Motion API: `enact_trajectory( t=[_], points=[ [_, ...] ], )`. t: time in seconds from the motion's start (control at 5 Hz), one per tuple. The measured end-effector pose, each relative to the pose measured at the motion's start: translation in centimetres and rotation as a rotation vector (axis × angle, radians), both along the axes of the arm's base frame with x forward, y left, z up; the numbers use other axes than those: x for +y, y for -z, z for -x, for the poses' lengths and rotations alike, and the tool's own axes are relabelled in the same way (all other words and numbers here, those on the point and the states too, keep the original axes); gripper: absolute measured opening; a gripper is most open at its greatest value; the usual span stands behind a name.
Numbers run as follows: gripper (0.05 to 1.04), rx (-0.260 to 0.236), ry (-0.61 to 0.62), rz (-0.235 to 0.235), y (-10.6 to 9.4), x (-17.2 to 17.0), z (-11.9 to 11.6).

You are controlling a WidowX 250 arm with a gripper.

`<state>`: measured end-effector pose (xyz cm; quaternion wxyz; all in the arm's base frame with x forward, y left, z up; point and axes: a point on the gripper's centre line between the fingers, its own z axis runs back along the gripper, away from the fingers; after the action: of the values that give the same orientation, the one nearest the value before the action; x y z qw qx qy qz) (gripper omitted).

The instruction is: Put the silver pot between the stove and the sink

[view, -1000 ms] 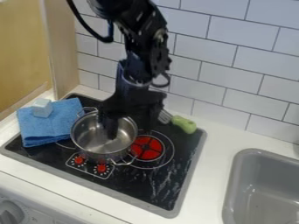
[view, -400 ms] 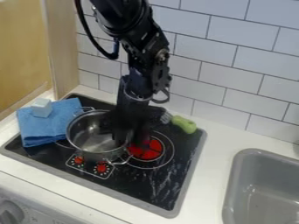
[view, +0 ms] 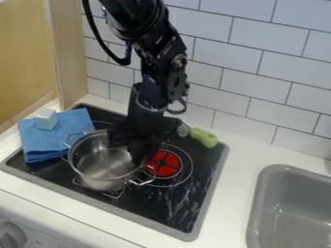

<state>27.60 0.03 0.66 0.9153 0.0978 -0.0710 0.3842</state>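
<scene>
Silver pot: round, open metal vessel with two wire handles, located over the left half of the stove, one handle toward the far left, the other toward the near right
End effector: black two-finger gripper, hanging at the far right part of the pot's rim; clenched
Stove: black glass cooktop with a grey border, set into the white desk; red burner disc just right of the pot
Blue cloth: folded fabric at the left, bearing a small pale blue cube
Green-handled utensil: grey-headed, lying near the far right corner of the stove
Sink: grey basin, at the right
</scene>
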Motion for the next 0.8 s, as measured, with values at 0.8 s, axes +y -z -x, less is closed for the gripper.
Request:
enact_trajectory(
  t=[0.8],
  points=[
    [0.064,-0.019,0.052,-0.045,-2.0,-0.7,0.3]
  ],
)
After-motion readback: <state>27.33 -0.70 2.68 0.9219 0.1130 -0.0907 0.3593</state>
